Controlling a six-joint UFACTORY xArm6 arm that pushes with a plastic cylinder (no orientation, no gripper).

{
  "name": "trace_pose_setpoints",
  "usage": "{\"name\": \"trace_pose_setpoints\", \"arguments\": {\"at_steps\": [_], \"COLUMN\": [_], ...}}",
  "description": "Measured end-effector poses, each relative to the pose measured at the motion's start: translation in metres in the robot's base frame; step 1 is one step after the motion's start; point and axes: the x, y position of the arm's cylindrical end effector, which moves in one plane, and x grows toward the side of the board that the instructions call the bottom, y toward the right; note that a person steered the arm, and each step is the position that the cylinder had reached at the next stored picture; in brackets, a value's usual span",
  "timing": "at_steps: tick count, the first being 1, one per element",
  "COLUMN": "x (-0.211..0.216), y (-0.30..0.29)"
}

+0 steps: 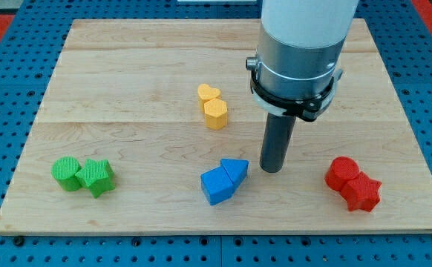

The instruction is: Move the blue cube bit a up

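The wooden counter (127,111) carries every block. My arm (299,44) reaches down from the view's top and ends in a plain rod with no jaws, so nothing is grasped. My tip (272,170) rests just right of the blue triangular block (235,170), which touches the blue cube (217,185) low on the counter, near its middle. Red blocks (353,184) lie right of the cube, green blocks (84,176) left, yellow blocks (213,106) above.
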Motion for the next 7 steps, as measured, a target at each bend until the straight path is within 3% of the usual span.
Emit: {"name": "trace_pose_setpoints", "arguments": {"at_steps": [7], "x": [0.065], "y": [-0.025]}}
